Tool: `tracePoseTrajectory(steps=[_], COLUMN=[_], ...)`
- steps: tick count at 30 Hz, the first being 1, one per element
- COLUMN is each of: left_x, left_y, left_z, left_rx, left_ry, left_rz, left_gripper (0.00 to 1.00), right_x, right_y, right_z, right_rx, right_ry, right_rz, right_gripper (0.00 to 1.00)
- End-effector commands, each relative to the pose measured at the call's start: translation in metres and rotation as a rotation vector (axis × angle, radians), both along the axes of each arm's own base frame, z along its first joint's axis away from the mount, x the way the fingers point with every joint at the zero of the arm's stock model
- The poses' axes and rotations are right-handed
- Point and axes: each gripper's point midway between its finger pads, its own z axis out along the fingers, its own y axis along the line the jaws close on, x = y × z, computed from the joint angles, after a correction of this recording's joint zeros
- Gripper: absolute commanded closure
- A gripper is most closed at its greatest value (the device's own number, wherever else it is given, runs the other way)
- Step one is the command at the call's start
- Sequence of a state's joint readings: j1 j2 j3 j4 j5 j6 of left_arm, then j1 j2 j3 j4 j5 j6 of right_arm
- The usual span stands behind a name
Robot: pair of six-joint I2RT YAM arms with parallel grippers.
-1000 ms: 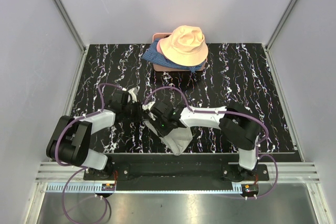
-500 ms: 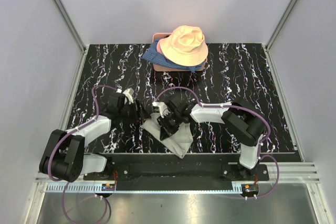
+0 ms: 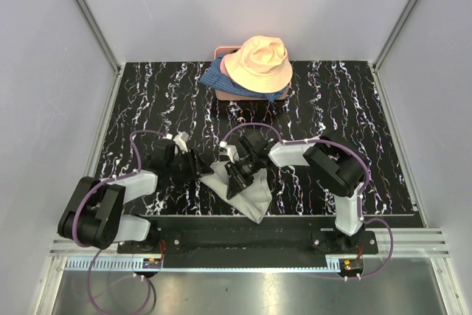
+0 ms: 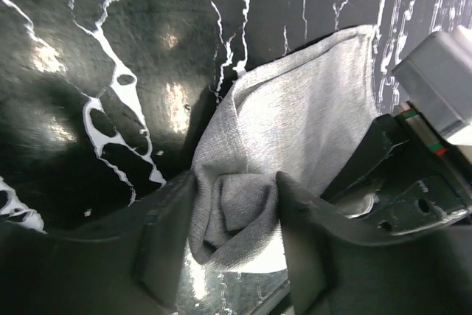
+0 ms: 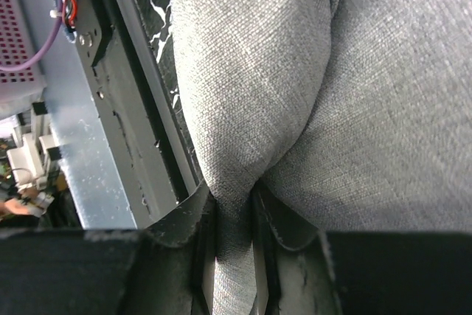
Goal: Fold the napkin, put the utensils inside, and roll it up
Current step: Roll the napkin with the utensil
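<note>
Where right gripper (image 5: 234, 208) pinches it, grey napkin (image 5: 243, 71) bunches into ridge

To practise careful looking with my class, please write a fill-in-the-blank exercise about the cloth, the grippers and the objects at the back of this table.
1. The napkin lying between the two arms is plain ____ in colour.
2. In its own wrist view, the right gripper is ____ on a fold of the napkin.
3. At the back, the peach hat sits on top of a ____ patterned fabric.

Missing words: grey; shut; blue.
</note>
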State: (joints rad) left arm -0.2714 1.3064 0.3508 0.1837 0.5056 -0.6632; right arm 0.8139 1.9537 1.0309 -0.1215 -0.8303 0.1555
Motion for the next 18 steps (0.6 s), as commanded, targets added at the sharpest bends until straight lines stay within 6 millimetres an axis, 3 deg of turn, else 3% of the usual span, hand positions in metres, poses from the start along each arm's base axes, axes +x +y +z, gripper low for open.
tracePoseTrajectory(steps=[1,3,4,7,12,18], left_x=[-0.010,-0.012,-0.012,-0.012,-0.010,-0.006], left_y=[-0.008,-0.010,-0.010,-0.010,-0.008,-0.005], left_z=[-0.006,-0.007,-0.007,-0.006,-0.005,-0.006], left_rx=[-0.066,-0.080,-0.081,-0.080,-0.065,-0.039], left_ry=[0.028,0.026,0.029,0.027,0.029,0.042], left_rz=[-0.033,-0.040,-0.038,-0.038,-0.027,-0.014], left_gripper=[0.61,0.73,0.85,1.00,1.00,1.00], right_x=[-0.007,-0.004,-0.002,0.006,0.032,0.069], right_y=[-0.011,-0.012,-0.012,-0.013,-0.023,-0.041], right_z=[-0.022,-0.023,-0.022,-0.018,-0.004,0.041], right_rx=[-0.056,-0.057,-0.058,-0.062,-0.150,-0.224], right_ry=[0.040,0.041,0.036,0.015,-0.106,-0.368], right_rz=[0.019,0.011,0.006,-0.014,-0.091,-0.234], right_gripper=[0.74,0.73,0.72,0.65,0.37,0.29])
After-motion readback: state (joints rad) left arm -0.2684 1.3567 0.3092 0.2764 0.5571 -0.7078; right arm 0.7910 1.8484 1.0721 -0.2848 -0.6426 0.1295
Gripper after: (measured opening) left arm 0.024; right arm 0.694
